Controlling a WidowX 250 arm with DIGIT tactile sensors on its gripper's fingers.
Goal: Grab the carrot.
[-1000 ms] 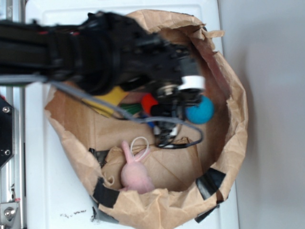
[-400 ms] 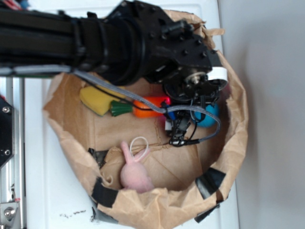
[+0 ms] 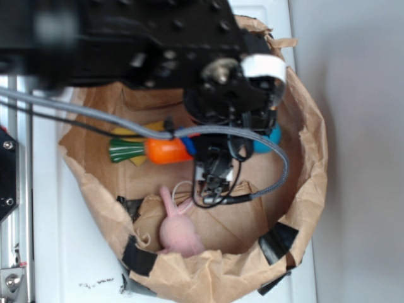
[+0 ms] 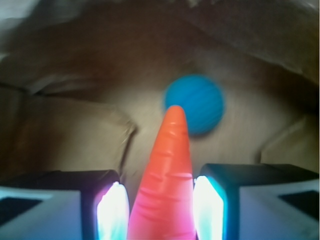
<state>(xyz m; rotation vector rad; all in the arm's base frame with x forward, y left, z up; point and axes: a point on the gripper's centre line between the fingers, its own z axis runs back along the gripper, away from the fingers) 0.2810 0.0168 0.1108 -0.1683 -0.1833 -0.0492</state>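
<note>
The jaws of the gripper [image 4: 160, 210] now squeeze the carrot [image 4: 165, 185] from both sides, and its green end has swung out to the left over the paper bag [image 3: 303, 189]. A second ago it lay by the yellow sponge [image 3: 140, 159], so the grab looks done. The blue ball [image 4: 195, 104] sits just past its tip.

The paper bag [image 3: 309, 158] sits open on the counter [image 3: 50, 252], and everything lies relative to it. My hand [image 4: 157, 202] is inside the bag with the carrot [image 4: 167, 170] between its fingers [image 4: 112, 207], tip toward the ball [image 4: 195, 102] beyond. In the exterior view the carrot's stem end points at the bag's left wall. The plush bunny [image 3: 177, 227] lies by the bag's near wall.
</note>
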